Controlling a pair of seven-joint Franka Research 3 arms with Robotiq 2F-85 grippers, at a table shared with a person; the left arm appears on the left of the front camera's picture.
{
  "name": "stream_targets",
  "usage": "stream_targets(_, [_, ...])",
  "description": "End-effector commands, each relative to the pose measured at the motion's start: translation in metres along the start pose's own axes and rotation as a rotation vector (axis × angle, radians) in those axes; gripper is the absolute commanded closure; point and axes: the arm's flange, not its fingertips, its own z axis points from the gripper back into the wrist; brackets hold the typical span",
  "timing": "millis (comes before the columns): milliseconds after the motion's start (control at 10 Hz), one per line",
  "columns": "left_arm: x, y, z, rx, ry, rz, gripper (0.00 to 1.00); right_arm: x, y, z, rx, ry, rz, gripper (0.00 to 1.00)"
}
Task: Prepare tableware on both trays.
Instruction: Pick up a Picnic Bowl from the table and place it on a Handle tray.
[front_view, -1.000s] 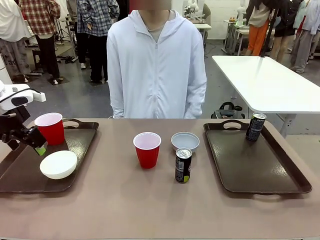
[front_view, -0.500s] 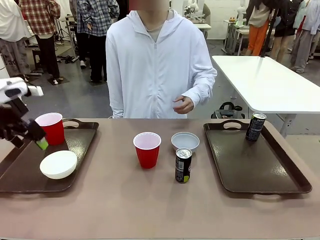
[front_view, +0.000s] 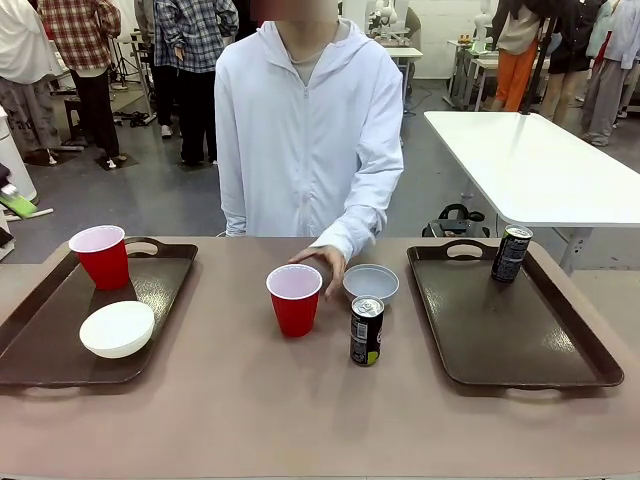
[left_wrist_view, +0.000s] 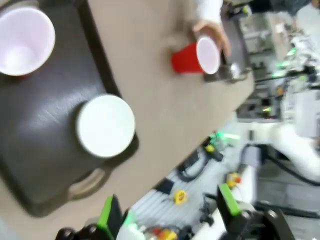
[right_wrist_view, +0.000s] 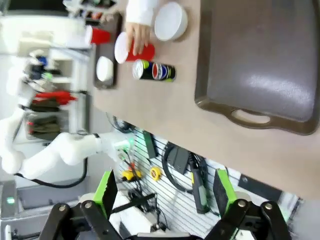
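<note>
The left tray carries a red cup at its far corner and the white bowl nearer the robot. The right tray carries one can at its far edge. The rest stands on the bare tabletop between the trays: the middle cup, the grey-blue bowl just beside it on the right-tray side, and the second can in front of the bowl. All three stand upright.

The person's hand reaches over from the far side and curls behind the middle cup. It seems to touch the cup's far wall, though the cup hides the fingertips.

The left jaws, with their green pads, stand wide apart and hold nothing, raised high off the tabletop's left side by the left tray's far end. The right jaws, pads equally spread and empty, hang off the near edge by the right tray.

From either pair the middle cup lies well apart, across the tabletop, so the hand is by far the nearest to it. The right tray lacks a cup and a bowl, so that is likely where the cup belongs.
</note>
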Motion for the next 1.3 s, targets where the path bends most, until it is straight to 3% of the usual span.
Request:
stream_targets(0, [-0.001,0.032,0.023,-0.127,-0.037,0.026,0.0,0.013,0.066,-0.024,-0.163,0.09,0.028,0.0])
stream_targets(300, [-0.025,0.105,0.05,-0.301,-0.118,0.125,0.0,0.038,0.126,-0.082,-0.304,0.197,0.049,0.0])
stream_targets(500, [-0.042,0.146,0.048,-0.428,-0.173,0.117,0.0,0.054,0.143,-0.119,-0.411,0.197,0.063,0.0])
stream_targets(800, [-0.063,0.177,0.046,-0.519,-0.209,0.152,0.0,0.068,0.155,-0.161,-0.545,0.077,0.154,0.0])
stream_targets(1000, [-0.067,0.173,0.046,-0.357,-0.158,0.173,0.0,0.065,0.155,-0.151,-0.484,0.124,0.16,0.0])
stream_targets(1100, [-0.069,0.181,0.037,-0.495,-0.204,0.175,0.0,0.065,0.155,-0.151,-0.484,0.124,0.16,0.0])
stream_targets(1200, [-0.069,0.181,0.037,-0.495,-0.204,0.175,0.0,0.065,0.155,-0.151,-0.484,0.124,0.16,0.0])
